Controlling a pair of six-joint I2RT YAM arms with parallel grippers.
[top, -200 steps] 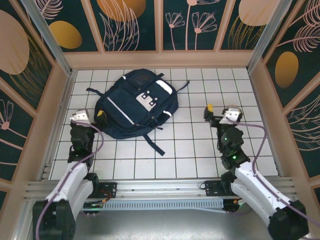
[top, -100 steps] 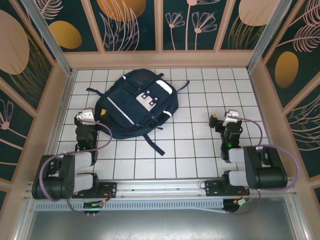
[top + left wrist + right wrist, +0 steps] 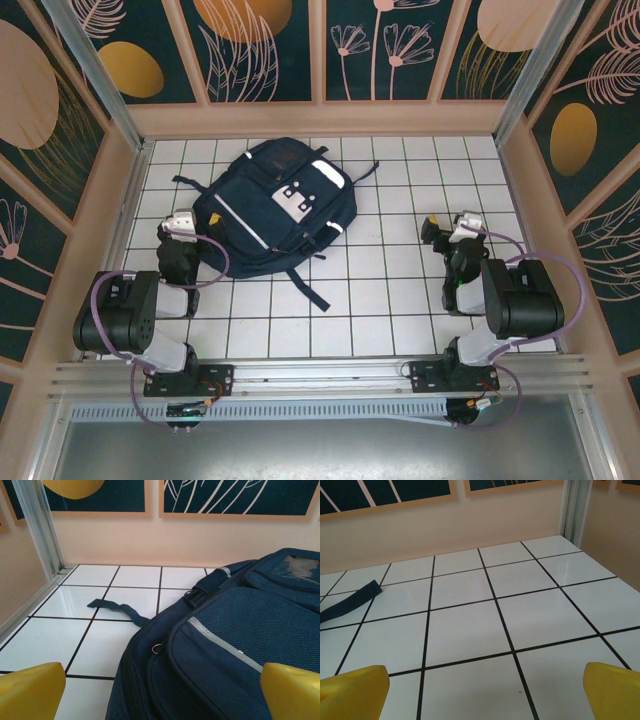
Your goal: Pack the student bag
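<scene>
The bag point(image 3: 272, 208) lies flat toward the table's point(image 3: 400, 300) far-left corner, seemingly zipped shut, so it likely needs opening first. The left gripper point(image 3: 160, 692) gapes empty just beside it, aimed at its side; the right gripper point(image 3: 480, 690), equally open and empty, faces bare tiles.

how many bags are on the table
1: the student bag lies flat on the far-left part of the table, grey patch facing up.

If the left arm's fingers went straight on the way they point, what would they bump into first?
The student bag. Its near side lies right in the path of the open left fingers and looks very close, though the exact depth is unclear.
</scene>
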